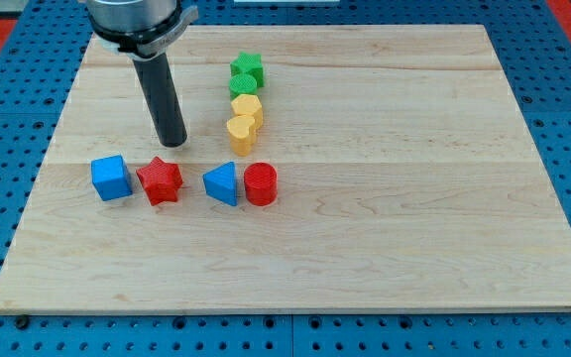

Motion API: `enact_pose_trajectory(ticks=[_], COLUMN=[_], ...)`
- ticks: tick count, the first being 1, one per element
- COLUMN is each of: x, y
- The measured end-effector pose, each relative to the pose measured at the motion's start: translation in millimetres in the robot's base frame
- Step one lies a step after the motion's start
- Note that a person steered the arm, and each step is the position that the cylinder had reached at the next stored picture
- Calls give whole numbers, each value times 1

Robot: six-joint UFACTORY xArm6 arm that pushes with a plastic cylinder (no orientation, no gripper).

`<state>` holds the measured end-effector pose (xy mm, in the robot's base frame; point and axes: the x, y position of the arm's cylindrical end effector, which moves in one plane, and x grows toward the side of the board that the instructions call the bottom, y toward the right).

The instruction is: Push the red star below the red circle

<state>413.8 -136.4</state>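
- Tip: my tip (pixel 171 142) rests on the wooden board (pixel 385 248), just above the red star (pixel 160 180); a bare rod, nothing to clench or release.
- Red star sits between the blue cube (pixel 111 178) and blue triangle (pixel 222 184).
- Red circle (pixel 261 184) sits just off the triangle's right side, level with the star.

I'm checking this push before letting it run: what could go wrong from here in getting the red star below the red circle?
1. The blue triangle sits between the red star and the red circle, close to the circle; a straight push toward the view's right would likely shove both.
2. My tip is just above the star; pushing off-centre on its points may spin it.
3. The blue cube lies close on the star's left, so going round to that side could nudge it.
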Motion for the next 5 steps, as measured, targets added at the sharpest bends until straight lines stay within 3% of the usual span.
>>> enact_pose_trajectory(ticks=[1, 4, 5], x=[0, 68, 44], y=[2, 8, -15])
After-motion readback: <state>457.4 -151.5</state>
